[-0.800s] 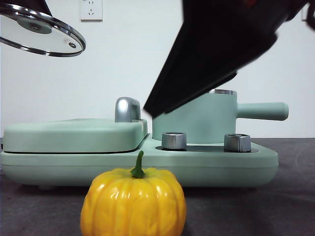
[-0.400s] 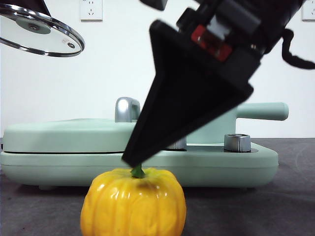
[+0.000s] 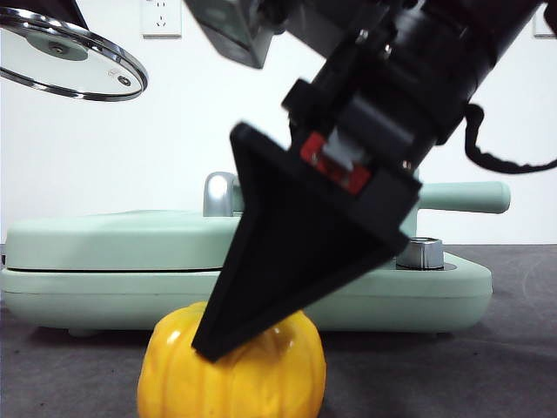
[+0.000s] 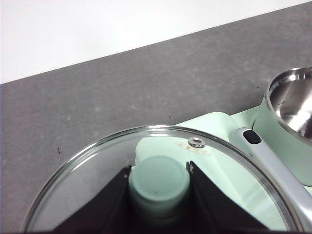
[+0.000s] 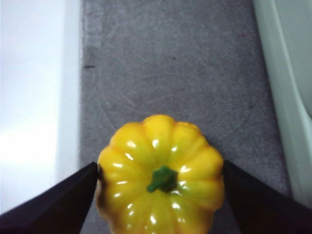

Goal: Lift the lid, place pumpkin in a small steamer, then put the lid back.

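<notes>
Closing evenly matters now: your right gripper (image 5: 161, 195) stands spread around the pumpkin (image 5: 161, 187) near the worktop's front edge, so centre it before you squeeze. Your left gripper (image 4: 158, 187) pinches the lid (image 4: 161, 183) by its knob, above the left side.

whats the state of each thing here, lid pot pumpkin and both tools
lid: off the pot, held up in the air by its knob
small steamer: uncovered, nothing visible inside
pumpkin: upright on the table, stem up, not lifted
left tool: shut on the lid's knob
right tool: open, jaws on either side of the pumpkin
griddle cover: closed on the appliance base
</notes>
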### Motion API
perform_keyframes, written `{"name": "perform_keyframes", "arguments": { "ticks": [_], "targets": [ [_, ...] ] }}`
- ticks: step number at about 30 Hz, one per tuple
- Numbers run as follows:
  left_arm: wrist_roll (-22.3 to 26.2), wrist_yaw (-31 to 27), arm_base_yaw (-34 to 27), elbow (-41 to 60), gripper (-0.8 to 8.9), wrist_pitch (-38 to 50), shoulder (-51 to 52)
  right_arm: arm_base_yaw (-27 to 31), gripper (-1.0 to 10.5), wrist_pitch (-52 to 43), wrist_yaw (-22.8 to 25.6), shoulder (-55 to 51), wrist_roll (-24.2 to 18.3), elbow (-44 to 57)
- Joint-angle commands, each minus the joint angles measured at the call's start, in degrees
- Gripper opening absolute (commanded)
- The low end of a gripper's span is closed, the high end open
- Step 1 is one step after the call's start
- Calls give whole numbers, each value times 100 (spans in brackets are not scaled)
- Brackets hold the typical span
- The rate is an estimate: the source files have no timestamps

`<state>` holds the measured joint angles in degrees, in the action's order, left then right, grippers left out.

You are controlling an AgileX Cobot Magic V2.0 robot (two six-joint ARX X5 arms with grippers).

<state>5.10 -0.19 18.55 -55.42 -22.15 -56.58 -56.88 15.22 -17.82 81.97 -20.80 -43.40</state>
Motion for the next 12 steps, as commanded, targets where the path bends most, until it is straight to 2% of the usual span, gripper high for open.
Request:
{"name": "perform_keyframes", "arguments": {
  "ticks": [1, 8, 12],
  "targets": [
    [17, -11, 9, -72, 11, 157, 9, -74, 402, -31, 9, 216, -94, -96],
    [17, -11, 9, -72, 11, 157, 9, -79, 403, -42, 2, 507, -98, -96],
    [17, -11, 4, -72, 11, 157, 9, -79, 467, -22, 9, 579, -98, -96]
  ]
}}
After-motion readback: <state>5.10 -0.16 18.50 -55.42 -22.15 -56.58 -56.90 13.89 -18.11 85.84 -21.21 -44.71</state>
